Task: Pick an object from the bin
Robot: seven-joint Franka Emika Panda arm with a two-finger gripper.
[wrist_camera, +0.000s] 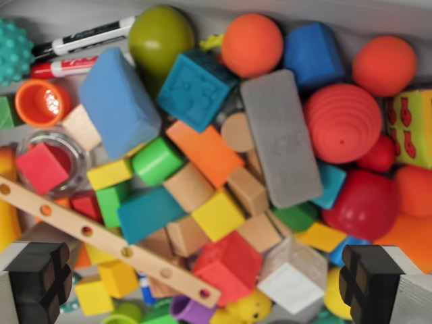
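I look straight down into a bin crammed with toys. My gripper [202, 283] hangs above the pile, open, with one black fingertip [37, 280] at the bottom left and the other at the bottom right; nothing is held between them. Directly between the fingertips lie a red block [226, 266], a white cube [293, 277] and the end of a wooden strip with holes [101, 239]. Just above those sit a yellow cube [217, 214], an orange block [206, 152] and a long grey block [280, 138].
A large blue foam block [118, 101], a teal embossed cube [196, 88], an olive ball [160, 37], orange balls [251, 44], a ribbed red dome [343, 123], two markers [84, 37] and a clear cup holding a red block [47, 162] fill the bin. The bin wall [337, 10] runs along the top.
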